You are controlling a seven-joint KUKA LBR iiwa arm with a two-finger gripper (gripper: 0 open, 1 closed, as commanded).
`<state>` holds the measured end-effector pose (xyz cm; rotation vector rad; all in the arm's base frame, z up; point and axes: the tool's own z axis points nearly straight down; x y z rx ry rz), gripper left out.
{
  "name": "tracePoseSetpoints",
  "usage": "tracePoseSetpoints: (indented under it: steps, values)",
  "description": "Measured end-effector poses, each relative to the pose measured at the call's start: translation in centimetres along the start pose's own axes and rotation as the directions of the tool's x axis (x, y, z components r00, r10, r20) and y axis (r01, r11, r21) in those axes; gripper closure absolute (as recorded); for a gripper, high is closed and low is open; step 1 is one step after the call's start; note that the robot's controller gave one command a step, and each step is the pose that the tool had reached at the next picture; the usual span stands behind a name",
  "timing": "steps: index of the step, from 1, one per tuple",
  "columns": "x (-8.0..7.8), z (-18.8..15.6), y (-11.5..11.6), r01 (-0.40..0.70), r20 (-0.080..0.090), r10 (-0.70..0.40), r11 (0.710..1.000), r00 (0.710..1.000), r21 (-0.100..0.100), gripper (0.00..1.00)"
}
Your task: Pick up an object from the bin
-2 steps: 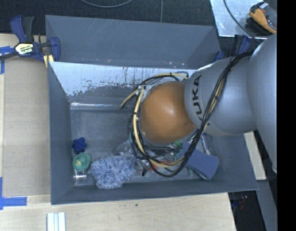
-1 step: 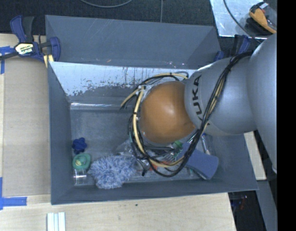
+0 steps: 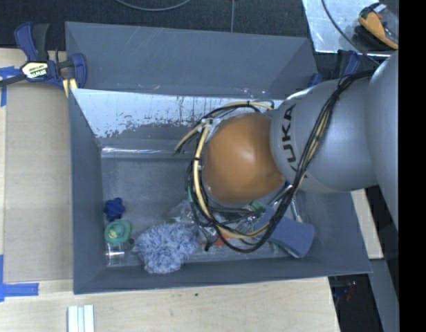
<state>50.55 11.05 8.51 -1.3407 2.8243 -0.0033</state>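
"UKA" on the grey arm (image 3: 288,141)

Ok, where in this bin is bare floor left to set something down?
Bare floor is at the back left, between the back wall and the dark blue piece. The front is crowded: green-capped clear thing, fuzzy grey-blue clump, blue block, with the orange-covered wrist over the right half.

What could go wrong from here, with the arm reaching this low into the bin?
1. The orange wrist cover blocks the camera's sight of what lies under it, so a grasp could miss or take an unintended thing.
2. The cables loop low beside the fluffy grey-blue tuft and the blue block; they may snag or drag either one on the way up.
3. The work is close to the bin's front wall, so a scrape seems possible.
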Motion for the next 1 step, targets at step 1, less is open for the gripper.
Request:
tracePoseSetpoints:
  steps: [1]
  values:
    - [-0.08, -1.22, -0.06, -0.001, 0.003, 0.001, 1.0, 1.0, 0.002, 1.0]
